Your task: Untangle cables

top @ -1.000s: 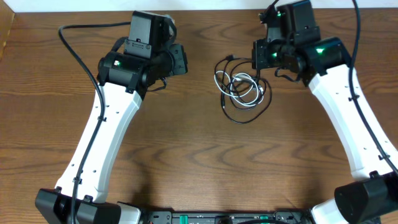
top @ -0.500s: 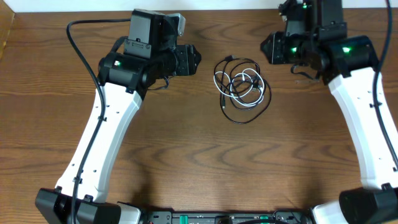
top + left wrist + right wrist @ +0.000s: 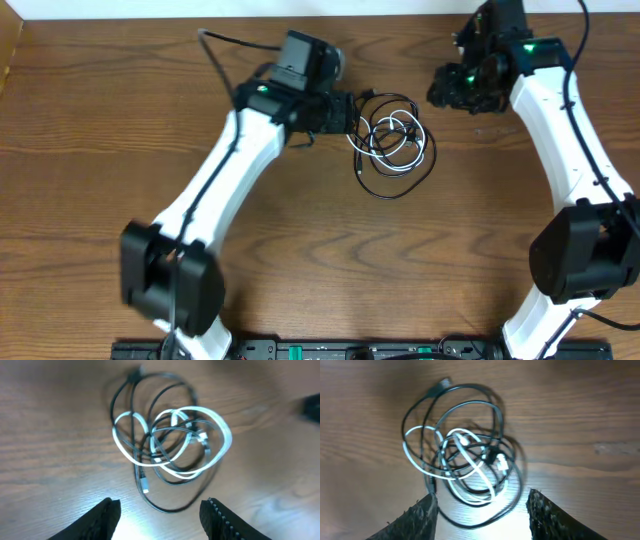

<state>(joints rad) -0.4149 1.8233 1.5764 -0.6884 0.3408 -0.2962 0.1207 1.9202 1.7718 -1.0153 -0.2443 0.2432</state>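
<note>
The cables lie in one tangled heap (image 3: 392,140) on the wooden table, at the back middle. The white cable (image 3: 172,440) loops through the black cable (image 3: 150,390), whose widest loop (image 3: 400,192) reaches toward the front. My left gripper (image 3: 350,112) hovers at the heap's left edge, open and holding nothing; in the left wrist view its gripper (image 3: 160,520) frames bare wood just short of the black loop. My right gripper (image 3: 440,88) stands off the heap's upper right, open. In the right wrist view, the gripper (image 3: 480,520) has the edge of the tangled cables (image 3: 465,455) lying between and below the fingers.
Brown wooden table (image 3: 300,260) all around the heap. The left arm (image 3: 220,190) slants across the left half of the table. The right arm (image 3: 570,150) runs down the right side. The table's back edge (image 3: 120,18) lies just behind both grippers.
The left arm has swung right, bringing its gripper up to the heap. The right gripper has pulled back from the cables toward the right. Both jaws have opened.
</note>
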